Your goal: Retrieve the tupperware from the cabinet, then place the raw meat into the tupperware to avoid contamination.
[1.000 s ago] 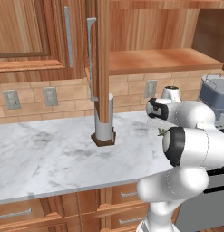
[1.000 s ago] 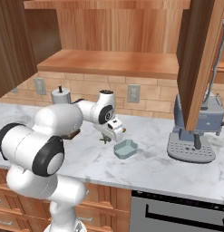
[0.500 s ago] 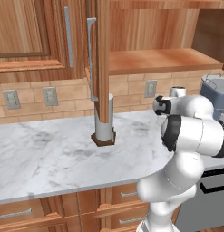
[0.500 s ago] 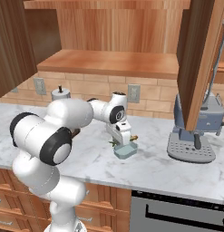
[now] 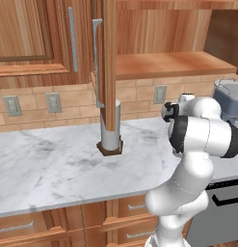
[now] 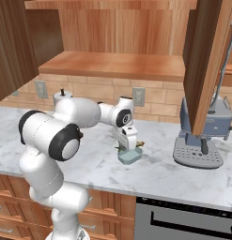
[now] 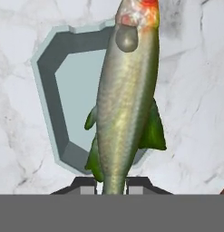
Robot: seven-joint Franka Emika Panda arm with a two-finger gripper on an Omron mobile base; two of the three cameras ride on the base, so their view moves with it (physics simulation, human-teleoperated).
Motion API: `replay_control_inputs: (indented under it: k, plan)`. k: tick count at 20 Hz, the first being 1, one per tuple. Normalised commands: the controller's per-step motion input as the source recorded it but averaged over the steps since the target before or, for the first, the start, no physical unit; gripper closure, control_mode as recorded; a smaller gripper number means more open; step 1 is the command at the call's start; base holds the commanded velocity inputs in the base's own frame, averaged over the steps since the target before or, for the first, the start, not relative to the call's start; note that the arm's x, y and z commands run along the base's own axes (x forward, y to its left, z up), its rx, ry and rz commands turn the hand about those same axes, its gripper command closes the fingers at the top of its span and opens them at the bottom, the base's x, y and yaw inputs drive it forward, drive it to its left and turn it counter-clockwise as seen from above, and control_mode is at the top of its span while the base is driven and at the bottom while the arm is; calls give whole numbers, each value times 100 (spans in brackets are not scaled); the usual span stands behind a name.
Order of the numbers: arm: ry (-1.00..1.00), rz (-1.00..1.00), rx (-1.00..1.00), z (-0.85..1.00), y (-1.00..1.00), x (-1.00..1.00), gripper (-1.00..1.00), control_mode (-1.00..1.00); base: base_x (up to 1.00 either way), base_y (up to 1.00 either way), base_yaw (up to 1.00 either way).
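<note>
One relation decides the coming move: how the slender greenish-yellow fish-shaped piece of raw meat (image 7: pixel 124 104) lies over the small pale blue-grey plastic tupperware tub (image 7: pixel 54 95) beneath it. In the hand view the two dark fingers of the white arm's gripper (image 7: pixel 111 185) are pinched on the tail end of the fish, one finger on each side, so the jaws are clamped on the meat and it hangs out along the line of the gripper. Its long axis runs straight away from the fingers, with the reddish head end farthest out.

The tub stands open on the white marble counter (image 7: pixel 195 113), directly below the hand. In that view the fish crosses the right part of the tub's opening; its head end reaches past the tub's rim and lies over bare marble. The fish looks longer than the tub is wide, so, as I judge it, it should be shifted slightly toward the middle of the tub or tilted before letting go, or one end may catch the rim.

In the right base view the gripper (image 6: pixel 128 143) hovers just above the tub (image 6: pixel 130 155), which sits on the counter to the left of the large grey-blue coffee machine (image 6: pixel 202 136). The reddish-brown wooden wall cabinet (image 6: pixel 206 61) hangs open above.
</note>
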Motion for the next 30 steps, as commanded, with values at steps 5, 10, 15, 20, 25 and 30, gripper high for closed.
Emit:
replay_control_inputs:
  k: [5, 10, 15, 20, 25, 30]
  plan:
    - [12, -3, 0, -31, -13, 18, 100, -100, 0, 0, 0]
    - [7, 0, 0, -27, -10, 24, 100, -100, 0, 0, 0]
    - [3, 0, 2, -17, -9, 23, 100, -100, 0, 0, 0]
    - [2, 0, 1, -13, -1, 7, 100, -100, 0, 0, 0]
    - [3, 0, 2, -10, 0, 5, 100, -100, 0, 0, 0]
    - [2, 0, 1, -9, 0, 1, 100, -100, 0, 0, 0]
